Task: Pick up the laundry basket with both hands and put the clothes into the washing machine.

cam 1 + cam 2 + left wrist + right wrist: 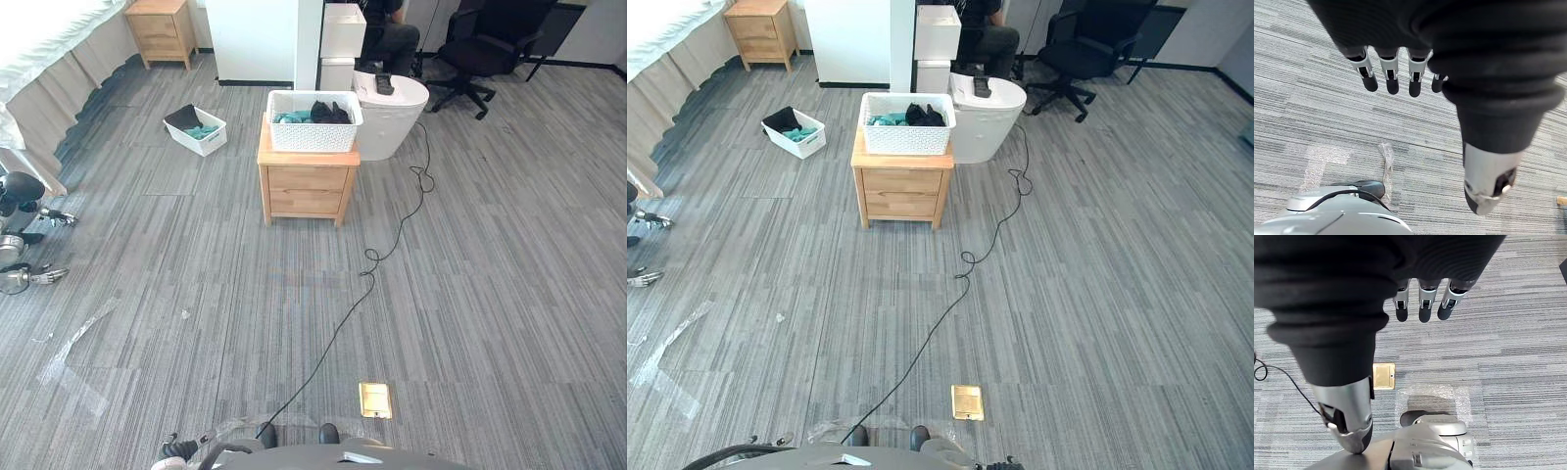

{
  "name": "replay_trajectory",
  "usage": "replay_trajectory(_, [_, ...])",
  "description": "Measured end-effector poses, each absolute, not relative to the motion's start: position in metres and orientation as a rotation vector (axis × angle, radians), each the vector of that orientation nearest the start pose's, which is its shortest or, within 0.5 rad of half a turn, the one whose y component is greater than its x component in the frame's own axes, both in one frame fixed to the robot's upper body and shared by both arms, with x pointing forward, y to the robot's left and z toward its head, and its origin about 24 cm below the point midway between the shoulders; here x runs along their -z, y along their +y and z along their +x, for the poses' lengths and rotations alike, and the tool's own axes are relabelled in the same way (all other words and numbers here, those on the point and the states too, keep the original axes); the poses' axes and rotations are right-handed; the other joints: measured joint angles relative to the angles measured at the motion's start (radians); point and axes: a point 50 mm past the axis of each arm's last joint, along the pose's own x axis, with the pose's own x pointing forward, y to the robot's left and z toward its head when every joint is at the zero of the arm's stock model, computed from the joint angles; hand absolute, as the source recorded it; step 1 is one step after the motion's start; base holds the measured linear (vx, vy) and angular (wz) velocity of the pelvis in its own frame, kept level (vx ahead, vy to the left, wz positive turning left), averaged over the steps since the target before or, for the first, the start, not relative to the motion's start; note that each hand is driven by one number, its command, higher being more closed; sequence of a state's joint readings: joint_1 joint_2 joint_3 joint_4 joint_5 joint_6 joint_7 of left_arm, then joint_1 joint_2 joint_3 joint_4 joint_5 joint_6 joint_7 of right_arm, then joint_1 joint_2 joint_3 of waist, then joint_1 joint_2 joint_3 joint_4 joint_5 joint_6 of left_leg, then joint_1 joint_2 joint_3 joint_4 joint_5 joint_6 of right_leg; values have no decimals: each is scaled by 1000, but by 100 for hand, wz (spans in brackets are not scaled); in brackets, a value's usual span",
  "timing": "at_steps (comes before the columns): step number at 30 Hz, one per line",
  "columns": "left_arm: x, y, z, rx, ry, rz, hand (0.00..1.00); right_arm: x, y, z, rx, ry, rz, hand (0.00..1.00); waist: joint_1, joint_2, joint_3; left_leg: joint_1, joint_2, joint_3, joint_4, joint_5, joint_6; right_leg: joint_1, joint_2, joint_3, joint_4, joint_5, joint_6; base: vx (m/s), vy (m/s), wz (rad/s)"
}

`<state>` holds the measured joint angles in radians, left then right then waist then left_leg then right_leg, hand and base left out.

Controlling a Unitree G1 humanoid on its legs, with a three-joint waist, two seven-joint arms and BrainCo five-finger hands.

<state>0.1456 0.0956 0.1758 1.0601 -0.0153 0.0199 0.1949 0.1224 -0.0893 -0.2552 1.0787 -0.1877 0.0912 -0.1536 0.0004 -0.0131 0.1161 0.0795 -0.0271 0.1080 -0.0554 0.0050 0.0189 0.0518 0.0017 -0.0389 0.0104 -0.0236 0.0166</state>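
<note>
Left robot hand (1390, 68) and right robot hand (1425, 303) — fingers straight, relaxed, empty

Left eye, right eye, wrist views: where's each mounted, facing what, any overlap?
Left eye view: head, looking down at the laundry basket on a wooden cabinet.
Right eye view: same head, same scene, slightly offset.
Left wrist view: left wrist, down at carpet past the straight-fingered left hand.
Right wrist view: right wrist, down at carpet past the straight-fingered right hand.
Shared: brass floor plate, in right wrist and eye views.
</note>
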Motion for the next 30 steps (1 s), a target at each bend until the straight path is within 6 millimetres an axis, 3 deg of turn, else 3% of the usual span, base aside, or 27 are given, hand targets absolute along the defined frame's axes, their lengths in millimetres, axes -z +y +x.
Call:
replay_trajectory(6, [165, 218, 62, -418, 1209, 82, 0, 165, -223, 66, 331, 1266, -207, 0, 0, 7, 9, 26, -1, 1, -19, 0, -3, 19, 0, -4, -4, -7, 10, 30, -1, 0])
replay_trajectory(30, [166, 216, 62, -398, 1215, 93, 0, 165, -222, 68, 321, 1266, -211, 0, 0, -1, 17, 27, -1, -3, -30, 12, -6, 34, 0, -20, -36, 8, 6, -20, -15, 2])
